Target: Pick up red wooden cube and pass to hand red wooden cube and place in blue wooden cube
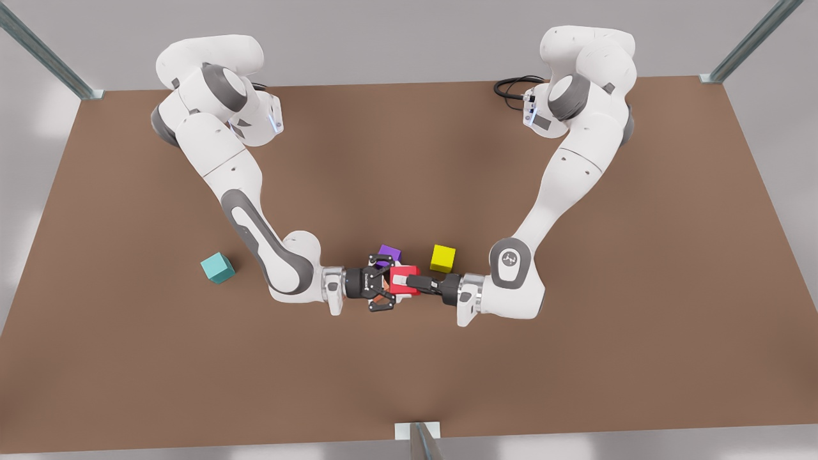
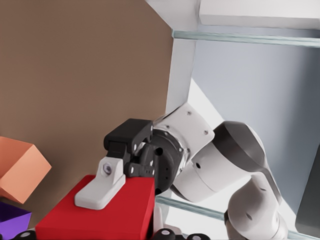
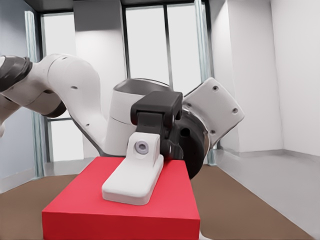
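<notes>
Red wooden cube (image 1: 404, 281) caught between two hands above the desk (image 1: 409, 390).

Right hand (image 1: 413, 281) clamps it, one white pad (image 2: 100, 187) flat on its face. The black claw-like left hand (image 1: 387, 285) grips the opposite side, its pad (image 3: 132, 177) also pressed on. A purple cube (image 1: 388, 253) and an orange cube (image 2: 20, 167) crowd just beside the claw. The yellow cube (image 1: 443, 257) is near, and the blue wooden cube (image 1: 217, 268), teal-looking, sits well apart toward the front view's left.

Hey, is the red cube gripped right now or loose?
Gripped. The right pincer has a white finger pad lying flat on the red wooden cube, and the left pincer sits at the cube's other side.
</notes>
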{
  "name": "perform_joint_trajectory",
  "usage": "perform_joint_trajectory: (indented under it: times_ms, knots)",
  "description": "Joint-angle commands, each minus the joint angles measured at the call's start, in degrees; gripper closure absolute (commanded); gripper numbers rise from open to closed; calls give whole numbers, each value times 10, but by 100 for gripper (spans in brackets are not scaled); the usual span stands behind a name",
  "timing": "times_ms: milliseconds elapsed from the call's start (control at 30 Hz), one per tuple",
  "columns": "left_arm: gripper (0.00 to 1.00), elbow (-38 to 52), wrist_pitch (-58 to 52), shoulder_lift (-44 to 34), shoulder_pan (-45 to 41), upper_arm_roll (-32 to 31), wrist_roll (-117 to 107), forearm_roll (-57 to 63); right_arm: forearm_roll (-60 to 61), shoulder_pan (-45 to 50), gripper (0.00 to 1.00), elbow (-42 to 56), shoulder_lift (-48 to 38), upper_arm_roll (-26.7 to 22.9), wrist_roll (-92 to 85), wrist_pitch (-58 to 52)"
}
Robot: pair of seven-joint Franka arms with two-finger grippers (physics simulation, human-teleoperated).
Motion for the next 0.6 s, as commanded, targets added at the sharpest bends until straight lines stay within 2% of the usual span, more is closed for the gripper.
perform_joint_trajectory:
  times_ms: [0, 33, 267, 433, 467, 500, 533, 567]
  knots:
    - [37, 0, -4, -1, 0, 0, 25, -10, 7, 1, 56, 1, -1, 1, -13, 3]
    - [0, 0, -4, -1, -1, 0, 25, -10, 7, 1, 56, 0, -1, 2, -13, 3]
    - [0, 0, -6, -3, 3, 0, 25, -9, 2, -3, 56, 0, -1, 1, -8, 3]
    - [0, 0, -78, -10, 71, -1, 26, 27, -25, -34, 56, -3, -7, -1, 6, -6]
    - [0, 0, -107, -13, 95, -1, 23, 47, -67, -53, 56, -8, -11, -2, 20, -11]
    - [0, 1, -184, -20, 141, -2, 23, 48, -157, -79, 56, -8, -25, -5, 78, -16]
    - [0, 7, -262, -22, 192, 0, 23, 50, -304, -125, 56, 0, -35, -5, 191, -37]
    - [0, 10, -315, -28, 225, 1, 23, 71, -370, -141, 56, -2, -51, -8, 244, -41]
